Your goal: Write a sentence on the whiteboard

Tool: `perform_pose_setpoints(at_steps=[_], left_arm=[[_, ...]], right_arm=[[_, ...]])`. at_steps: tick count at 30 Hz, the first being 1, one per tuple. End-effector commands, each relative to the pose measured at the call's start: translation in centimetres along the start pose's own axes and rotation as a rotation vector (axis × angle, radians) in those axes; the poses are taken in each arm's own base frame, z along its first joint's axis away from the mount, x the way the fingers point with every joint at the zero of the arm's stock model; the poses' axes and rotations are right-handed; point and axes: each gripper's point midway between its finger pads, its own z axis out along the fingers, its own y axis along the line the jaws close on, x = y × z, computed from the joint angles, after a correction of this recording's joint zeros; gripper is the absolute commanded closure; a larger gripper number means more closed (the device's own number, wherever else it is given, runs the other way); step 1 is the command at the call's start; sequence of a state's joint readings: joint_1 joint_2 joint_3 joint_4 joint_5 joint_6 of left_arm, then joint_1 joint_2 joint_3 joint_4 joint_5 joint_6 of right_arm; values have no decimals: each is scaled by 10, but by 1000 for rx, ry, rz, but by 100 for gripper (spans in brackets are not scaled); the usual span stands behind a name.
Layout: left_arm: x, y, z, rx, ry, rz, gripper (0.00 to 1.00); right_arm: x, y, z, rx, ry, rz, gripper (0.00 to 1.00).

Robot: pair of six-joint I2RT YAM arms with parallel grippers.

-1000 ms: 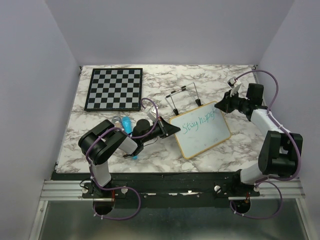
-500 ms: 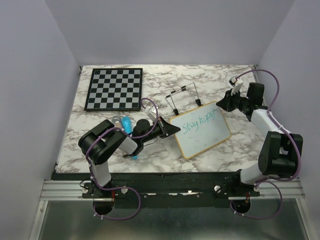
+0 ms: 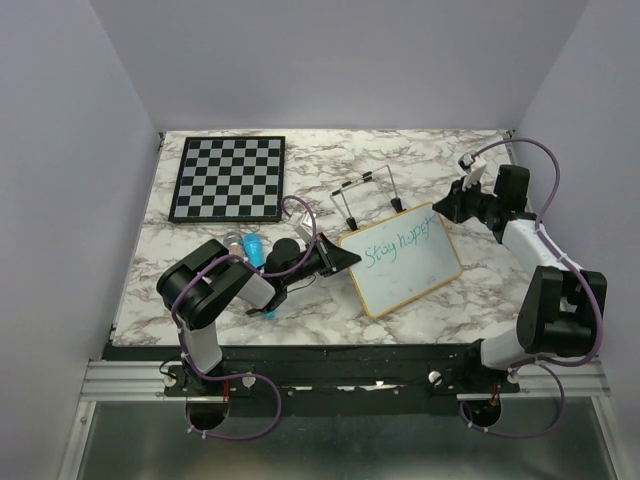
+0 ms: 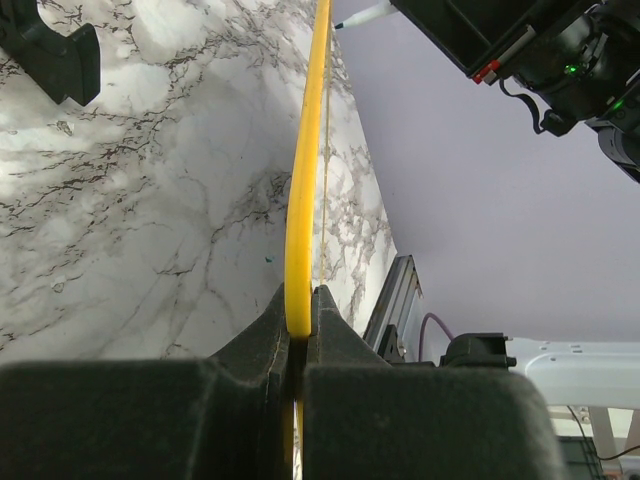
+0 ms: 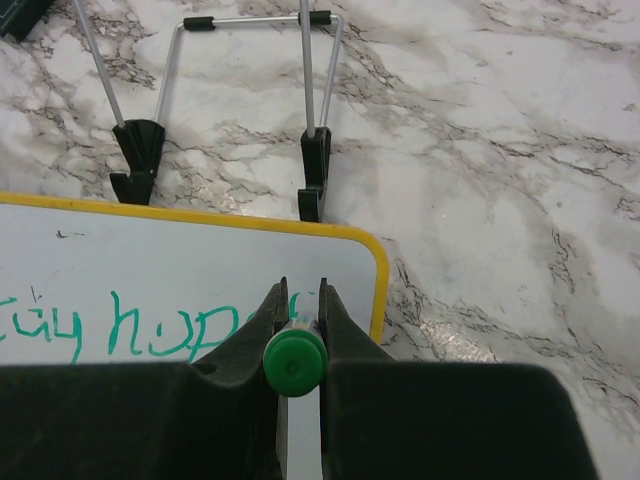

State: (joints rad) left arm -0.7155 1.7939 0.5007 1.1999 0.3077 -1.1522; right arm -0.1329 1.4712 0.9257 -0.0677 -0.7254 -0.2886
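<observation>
The whiteboard [image 3: 405,268] lies near the middle of the marble bench [image 3: 420,160], turned so that its long sides run from about 8 o'clock to 2 o'clock in the top view. The left jaws are pinched narrow on its 9 o'clock corner, and the left wrist view shows the yellowish frame [image 4: 300,240] edge-on between the two pads. The right jaws hang at the board's 2 o'clock corner, closed on a marker [image 5: 293,362] whose green end faces the wrist camera. Its tip is hidden behind the barrel there, so contact with the surface cannot be told. The sentence [image 3: 398,243] so far is one slanted green line reading roughly "Stay hopef", running toward that corner. A wire stand [image 3: 368,192] sits just beyond the board at 12 o'clock, its feet close to the frame. The chessboard [image 3: 228,178] lies well apart at 10 o'clock. A blue object [image 3: 255,247] rests beside the left arm.
</observation>
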Motion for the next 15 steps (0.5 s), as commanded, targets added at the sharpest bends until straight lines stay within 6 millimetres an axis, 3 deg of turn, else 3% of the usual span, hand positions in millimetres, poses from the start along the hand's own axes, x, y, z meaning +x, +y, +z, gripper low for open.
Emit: perform_pose_setpoints(at_steps=[1,15], left_arm=[[-2,-14,0,66,-5,48,100],[-3,-13,-1,63,-10,48,100]], right_arm=[[13,-1,5,-16,30,14,99],[35,11,-1,-54,92,16,99]])
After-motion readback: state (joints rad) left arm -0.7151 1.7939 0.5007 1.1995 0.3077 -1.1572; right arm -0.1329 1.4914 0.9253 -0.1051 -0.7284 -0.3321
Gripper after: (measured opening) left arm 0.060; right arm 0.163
